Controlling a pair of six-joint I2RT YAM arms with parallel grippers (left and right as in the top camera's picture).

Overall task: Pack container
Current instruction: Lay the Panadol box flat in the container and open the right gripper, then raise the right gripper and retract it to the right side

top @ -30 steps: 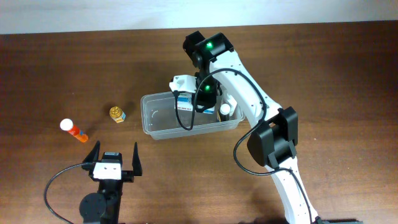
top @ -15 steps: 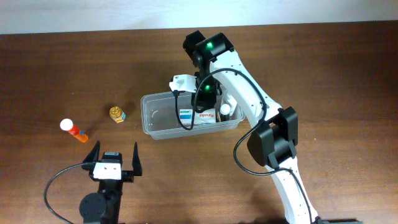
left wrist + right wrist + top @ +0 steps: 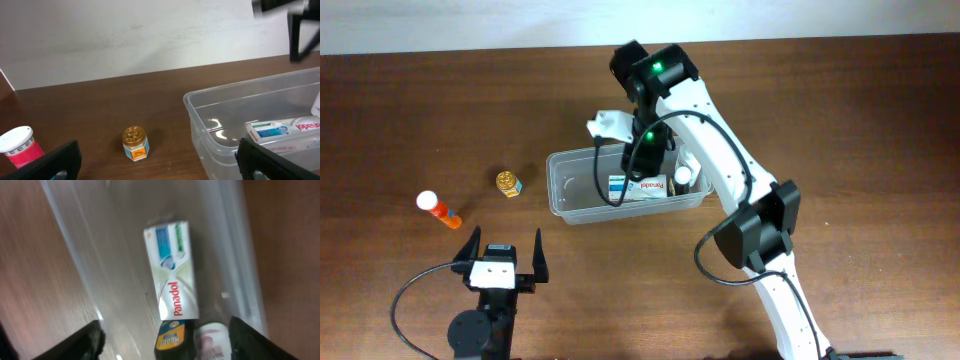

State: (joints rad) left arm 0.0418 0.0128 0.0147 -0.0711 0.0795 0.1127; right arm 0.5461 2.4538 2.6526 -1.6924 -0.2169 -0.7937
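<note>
The clear plastic container (image 3: 570,190) stands mid-table. Inside lie a white Panadol box (image 3: 640,186), a dark Woods bottle and a white-capped bottle (image 3: 681,176). The right wrist view shows the box (image 3: 171,275) flat on the container floor with the dark bottle (image 3: 171,340) and white bottle (image 3: 212,340) beside it. My right gripper (image 3: 165,345) is open and empty above the container. My left gripper (image 3: 157,167) is open and empty near the front edge, facing the container (image 3: 215,130) and a small gold-lidded jar (image 3: 135,143).
The gold-lidded jar (image 3: 508,183) stands left of the container. A white-capped orange-red tube (image 3: 439,209) stands further left; it also shows in the left wrist view (image 3: 19,146). A white wall runs along the table's back edge.
The Panadol box has left my right gripper and now lies flat in the container. My right gripper has lifted and shifted slightly back-left. The left arm has not moved.
</note>
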